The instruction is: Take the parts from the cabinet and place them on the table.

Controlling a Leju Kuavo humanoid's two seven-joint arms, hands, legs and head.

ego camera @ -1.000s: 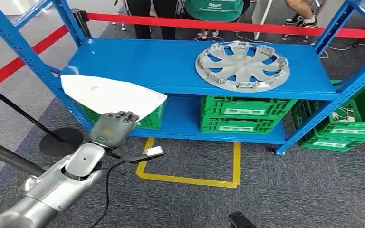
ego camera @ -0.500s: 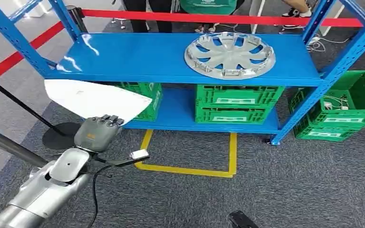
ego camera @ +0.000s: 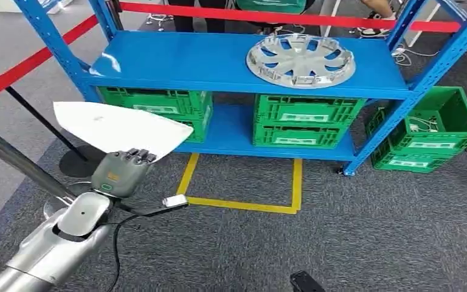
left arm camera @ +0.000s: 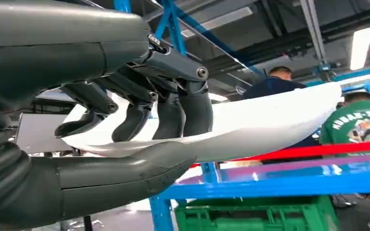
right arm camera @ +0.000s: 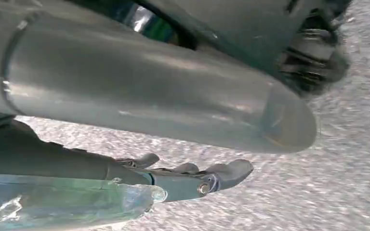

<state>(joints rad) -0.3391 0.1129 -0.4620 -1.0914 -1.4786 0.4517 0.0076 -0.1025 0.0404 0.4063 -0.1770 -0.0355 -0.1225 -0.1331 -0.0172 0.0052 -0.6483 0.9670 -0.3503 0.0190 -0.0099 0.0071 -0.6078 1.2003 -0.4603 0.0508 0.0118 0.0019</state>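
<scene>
Evidently light and stiff, the white panel point(ego camera: 121, 126) is pinched at its near edge by the left hand point(ego camera: 121, 172); right hand point(right arm camera: 192, 178) hangs loosely uncurled, holding nothing.

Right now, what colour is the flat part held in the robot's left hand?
White; the flat part in the left hand shows best in the head view.

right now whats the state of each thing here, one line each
white panel: held off the rack, flat, gripped at its near edge
left hand: grips the white panel, thumb under and fingers over
right hand: hangs over the carpet, fingers loosely apart, holding nothing
hubcap: lying flat on the top shelf, untouched
blue rack: upright, hubcap on the top shelf
green crates: stacked on the lower shelf
green crate on the floor: open-topped, beside the rack
</scene>
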